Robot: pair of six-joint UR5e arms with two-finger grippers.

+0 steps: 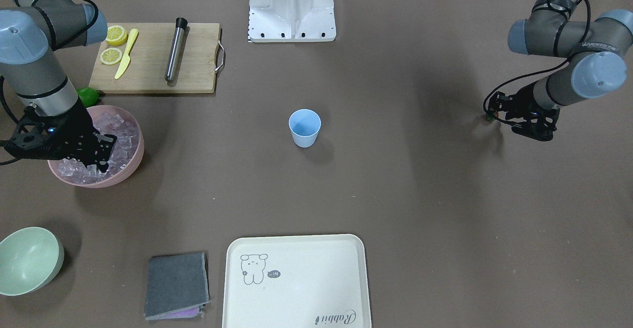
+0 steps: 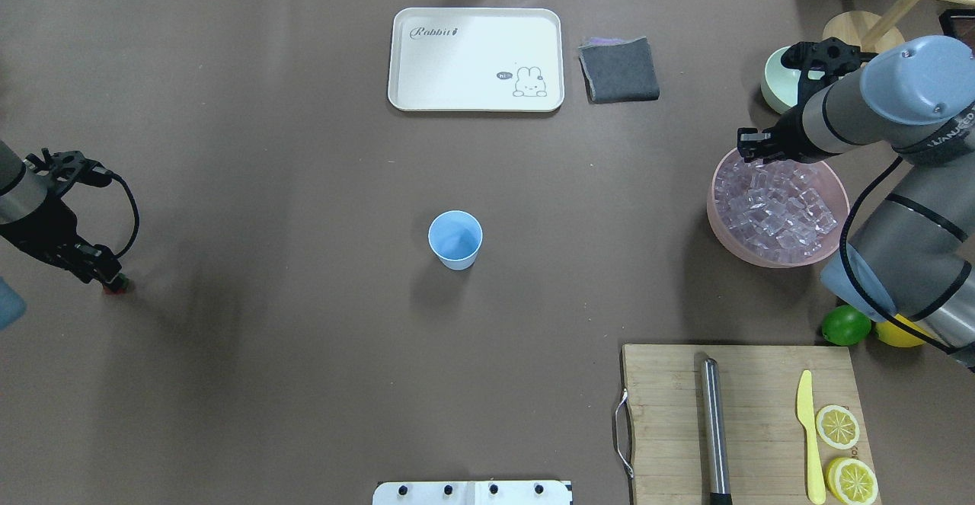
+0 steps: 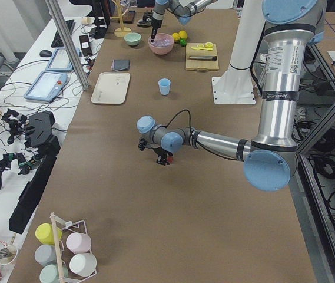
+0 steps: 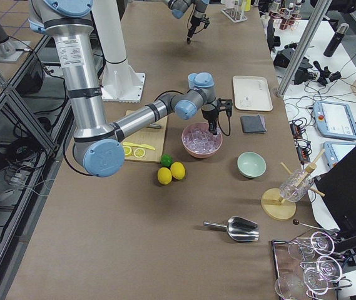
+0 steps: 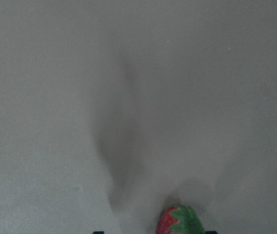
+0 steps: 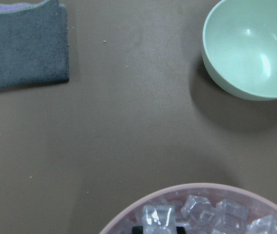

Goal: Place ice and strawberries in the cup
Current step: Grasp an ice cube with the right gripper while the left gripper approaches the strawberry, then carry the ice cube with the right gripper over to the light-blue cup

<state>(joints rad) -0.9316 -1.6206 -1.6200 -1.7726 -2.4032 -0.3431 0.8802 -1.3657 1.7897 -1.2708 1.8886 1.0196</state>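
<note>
The light-blue cup (image 2: 455, 240) stands upright mid-table, nothing showing inside it, also in the front view (image 1: 304, 127). The ice (image 2: 777, 208) fills the pink bowl (image 2: 762, 259). My right gripper (image 1: 101, 162) is down among the cubes at the bowl's far edge. In the right wrist view its fingertips are on either side of one ice cube (image 6: 155, 214). The strawberry (image 5: 179, 222), red with a green top, lies far to my left. My left gripper (image 2: 114, 282) is open, its fingertips on either side of the strawberry.
A cutting board (image 2: 746, 413) holds lemon slices, a yellow knife and a steel muddler. A lime (image 2: 845, 325) and a lemon lie by the pink bowl. A pale green bowl (image 6: 250, 48), a grey cloth (image 2: 618, 69) and a white tray (image 2: 476, 59) sit along the far edge.
</note>
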